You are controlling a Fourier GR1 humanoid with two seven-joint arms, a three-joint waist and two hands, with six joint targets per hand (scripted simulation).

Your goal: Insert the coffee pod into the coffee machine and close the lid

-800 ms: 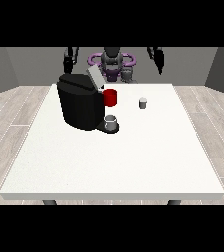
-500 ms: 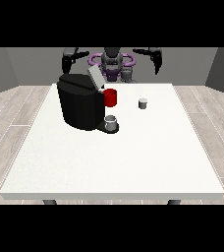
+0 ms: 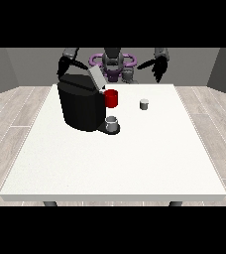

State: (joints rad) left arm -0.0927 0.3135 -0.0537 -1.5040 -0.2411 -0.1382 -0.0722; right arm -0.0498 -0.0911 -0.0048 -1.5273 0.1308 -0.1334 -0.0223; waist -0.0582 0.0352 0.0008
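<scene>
A black coffee machine (image 3: 81, 105) stands on the white table (image 3: 115, 163) at the left, its grey lid (image 3: 96, 78) tilted up and open. A small grey coffee pod (image 3: 144, 104) sits on the table to the machine's right, apart from it. A grey cup (image 3: 112, 123) rests on the machine's tray. The hand at the view's right (image 3: 158, 68) hangs above the table's far edge, well behind the pod, its fingers pointing down and relaxed. The hand at the view's left (image 3: 64, 65) is raised behind the machine, holding nothing.
The machine's red pod holder sticks out from its right side, above the grey cup. The table's front half is bare white surface. Wooden floor surrounds the table.
Both arms have swung down and slightly outward from a raised pose. The hand at the view's right now sits lower, nearer the table's far edge. Machine, pod and cup have not moved.
</scene>
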